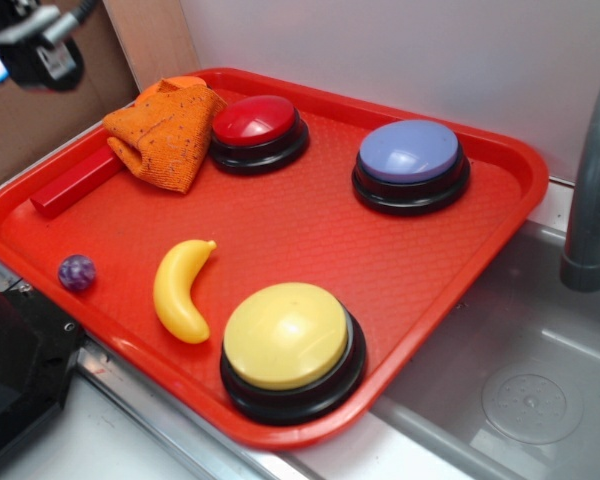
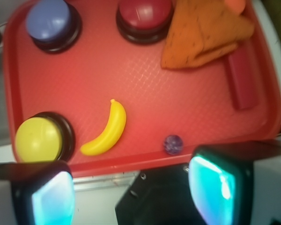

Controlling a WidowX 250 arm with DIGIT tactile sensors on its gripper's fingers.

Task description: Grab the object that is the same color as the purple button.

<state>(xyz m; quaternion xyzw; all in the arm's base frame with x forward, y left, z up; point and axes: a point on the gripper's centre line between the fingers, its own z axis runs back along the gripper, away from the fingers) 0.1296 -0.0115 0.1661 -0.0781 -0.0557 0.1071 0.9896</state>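
Note:
The object, a tiny mottled purple ball (image 1: 77,272) (image 2: 173,144), rests on the red tray (image 1: 310,230) (image 2: 131,79) near its front left edge, left of a yellow banana (image 1: 181,290) (image 2: 107,129). The purple button (image 1: 410,165) (image 2: 51,23), with its lavender-blue dome on a black base, stands at the tray's back right. My gripper (image 1: 25,45) (image 2: 133,192) hangs high above the tray's front left side, well above the ball. Its jaws stand wide apart with nothing between them, and its teal pads (image 2: 213,185) frame the wrist view's bottom.
A red button (image 1: 258,130) and a yellow button (image 1: 290,350) also stand on the tray. An orange cloth (image 1: 165,130) lies at the back left beside a red block (image 1: 75,185). A black box (image 1: 15,360) sits by the front left edge. A sink (image 1: 520,370) and grey faucet (image 1: 592,190) are on the right.

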